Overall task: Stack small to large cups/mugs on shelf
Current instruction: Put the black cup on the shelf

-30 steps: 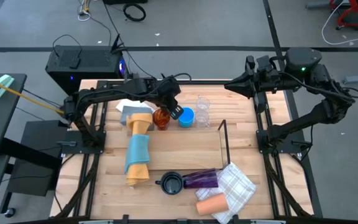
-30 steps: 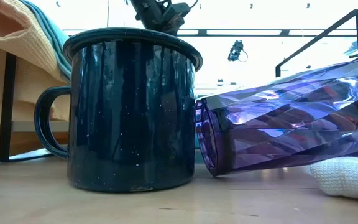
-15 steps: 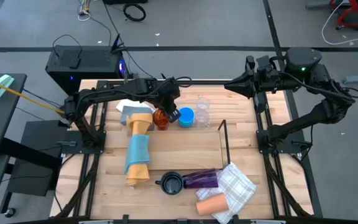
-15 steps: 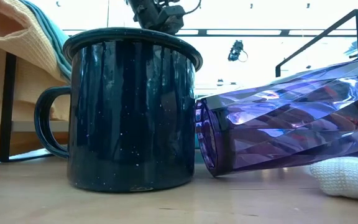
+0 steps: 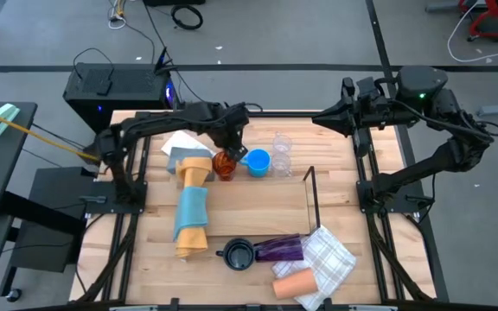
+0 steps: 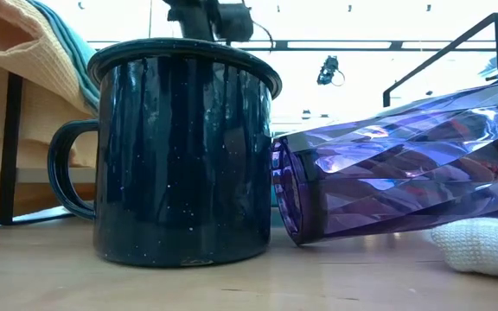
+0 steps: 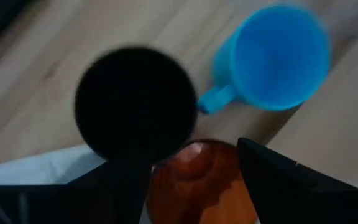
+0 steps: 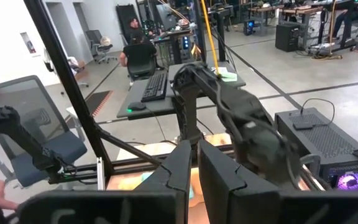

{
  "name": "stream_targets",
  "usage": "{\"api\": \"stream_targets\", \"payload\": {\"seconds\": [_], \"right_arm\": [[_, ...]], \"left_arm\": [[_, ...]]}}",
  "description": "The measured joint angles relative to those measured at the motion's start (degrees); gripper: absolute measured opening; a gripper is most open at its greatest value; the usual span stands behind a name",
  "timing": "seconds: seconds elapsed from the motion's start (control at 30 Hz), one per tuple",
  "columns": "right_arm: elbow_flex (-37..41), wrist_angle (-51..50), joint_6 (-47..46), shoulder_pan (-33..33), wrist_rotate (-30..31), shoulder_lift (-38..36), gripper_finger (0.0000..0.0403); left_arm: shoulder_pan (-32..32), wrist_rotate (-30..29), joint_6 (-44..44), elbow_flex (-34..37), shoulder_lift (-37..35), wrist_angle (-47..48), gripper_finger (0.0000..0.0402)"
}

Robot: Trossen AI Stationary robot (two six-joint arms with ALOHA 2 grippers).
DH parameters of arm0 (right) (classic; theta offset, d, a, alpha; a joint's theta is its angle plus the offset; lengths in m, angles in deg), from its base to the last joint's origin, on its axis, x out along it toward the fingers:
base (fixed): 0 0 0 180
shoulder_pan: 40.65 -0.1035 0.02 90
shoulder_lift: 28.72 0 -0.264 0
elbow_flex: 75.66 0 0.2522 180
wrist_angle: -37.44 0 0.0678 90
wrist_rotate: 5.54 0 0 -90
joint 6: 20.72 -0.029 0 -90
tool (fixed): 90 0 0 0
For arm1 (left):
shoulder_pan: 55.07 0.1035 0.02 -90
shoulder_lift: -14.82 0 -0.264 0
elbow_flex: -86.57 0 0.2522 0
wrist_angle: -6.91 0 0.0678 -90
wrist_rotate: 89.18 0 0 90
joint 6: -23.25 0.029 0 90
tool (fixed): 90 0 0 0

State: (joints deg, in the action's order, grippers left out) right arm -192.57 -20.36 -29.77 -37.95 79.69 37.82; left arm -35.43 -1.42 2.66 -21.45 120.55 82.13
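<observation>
My left gripper [image 5: 232, 149] [image 7: 191, 152] [image 6: 207, 15] hangs open at the far side of the table, pointing steeply down. Its fingers stand on either side of the amber cup [image 7: 197, 183] [image 5: 224, 164], just above it. The black cup [image 7: 135, 102] stands beside the amber one, and the bright blue cup [image 7: 278, 59] [image 5: 258, 162] and the clear glasses [image 5: 282, 152] stand to their right. The dark mug [image 6: 180, 151] [image 5: 239, 255] stands upright near the front edge, and the purple tumbler [image 6: 405, 164] [image 5: 279, 249] and the peach cup [image 5: 294, 283] lie on their sides there. The shelf [image 5: 311, 194] shows as thin black rod. My right gripper [image 5: 322, 119] [image 8: 194, 168] waits shut, raised at the far right.
A rolled yellow-and-blue cloth [image 5: 193, 207] lies left of centre, with a white sheet [image 5: 175, 149] behind it. A white checked cloth [image 5: 328, 259] lies at the front right beside the peach cup. Bare wood [image 5: 258, 203] lies between the far cups and the near ones.
My left gripper has sunk toward the amber cup and shifted a little toward the table's left edge, tipping to point more steeply down. Its fingers have opened. No cup has moved.
</observation>
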Motion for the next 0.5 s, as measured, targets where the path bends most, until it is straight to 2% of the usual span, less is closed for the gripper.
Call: {"api": "stream_targets", "payload": {"seconds": [0.2,0.5], "right_arm": [[0.0,0.1,-0.5,0.0,0.0,0.6,0.0038],[0.0,-0.1,-1.3,0.0,0.0,1.0,0.0038]], "left_arm": [[-0.9,0.7,1.8,0.0,3.9,2.4,0.0235],[-1.8,0.6,5.2,0.0,4.1,-0.5,0.0232]]}}
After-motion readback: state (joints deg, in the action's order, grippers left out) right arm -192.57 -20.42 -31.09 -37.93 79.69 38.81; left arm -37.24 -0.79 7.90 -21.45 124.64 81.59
